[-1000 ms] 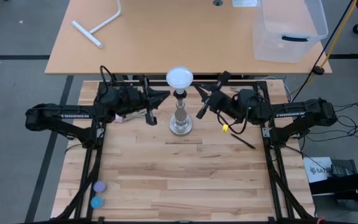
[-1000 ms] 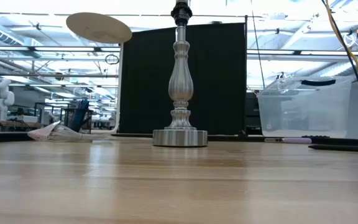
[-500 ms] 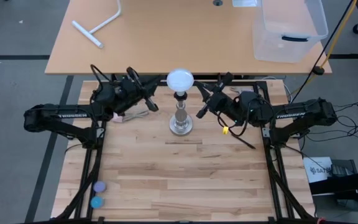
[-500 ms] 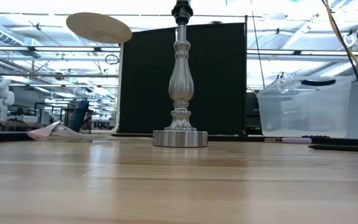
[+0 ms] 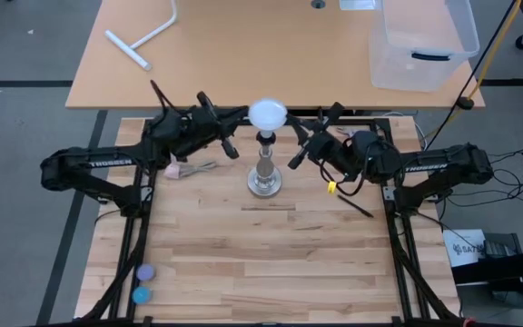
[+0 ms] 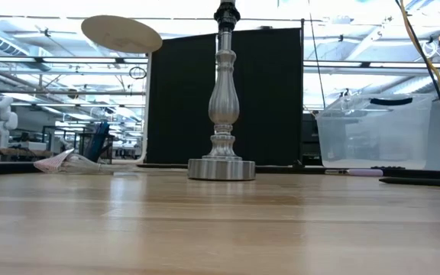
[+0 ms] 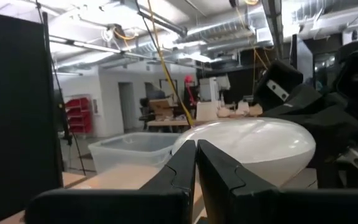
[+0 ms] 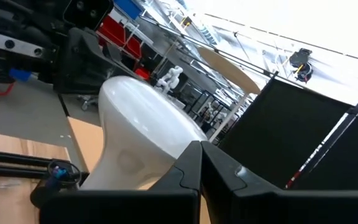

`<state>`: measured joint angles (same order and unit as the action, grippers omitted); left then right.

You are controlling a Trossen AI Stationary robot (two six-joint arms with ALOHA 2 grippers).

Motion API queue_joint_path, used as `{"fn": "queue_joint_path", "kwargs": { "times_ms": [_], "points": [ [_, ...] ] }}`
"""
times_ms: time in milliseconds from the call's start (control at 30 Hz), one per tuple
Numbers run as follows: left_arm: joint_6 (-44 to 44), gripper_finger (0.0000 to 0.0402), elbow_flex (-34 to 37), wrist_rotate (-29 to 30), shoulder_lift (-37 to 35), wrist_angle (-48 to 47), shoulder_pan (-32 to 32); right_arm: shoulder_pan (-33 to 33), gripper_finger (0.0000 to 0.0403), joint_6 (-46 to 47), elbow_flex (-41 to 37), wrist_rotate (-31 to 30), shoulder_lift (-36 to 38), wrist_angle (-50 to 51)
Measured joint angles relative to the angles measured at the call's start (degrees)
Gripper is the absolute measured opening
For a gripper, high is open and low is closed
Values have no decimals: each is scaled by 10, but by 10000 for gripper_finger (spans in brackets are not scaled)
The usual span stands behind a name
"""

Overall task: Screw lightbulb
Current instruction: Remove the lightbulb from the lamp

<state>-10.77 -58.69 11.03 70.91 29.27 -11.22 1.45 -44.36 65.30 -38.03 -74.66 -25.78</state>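
Left claw [image 5: 240, 115]: fingers pressed together, tips at the lightbulb [image 5: 267, 113], contact unclear; arm stretched level from the left.
Right claw [image 5: 294, 148]: pressed together, empty, just beside the lamp post [image 5: 265, 168].
Lightbulb: smooth frosted white globe atop the ribbed silvery lamp post on the wooden bench [image 5: 261, 263].

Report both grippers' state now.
Left gripper: jaws shut, empty, beside the lightbulb.
Right gripper: jaws shut, empty, on the lightbulb's other side.
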Motion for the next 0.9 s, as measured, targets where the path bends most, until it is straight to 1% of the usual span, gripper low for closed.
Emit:
{"fn": "queue_joint_path", "kwargs": {
  "times_ms": [300, 433, 767, 900],
  "points": [
    [2, 25, -7, -2, 5, -10, 19, -10, 0, 2, 0, 5, 0, -1],
    [2, 25, -7, -21, 6, -15, 37, -23, 0, 4, 1, 7, 0, -1],
    [-4, 25, -5, -18, 8, -28, 81, -52, 0, 34, 0, 56, -2, 9],
    [-29, 25, -5, -13, 9, -27, 98, -52, 0, 32, -1, 56, -4, 15]
  ]
}}
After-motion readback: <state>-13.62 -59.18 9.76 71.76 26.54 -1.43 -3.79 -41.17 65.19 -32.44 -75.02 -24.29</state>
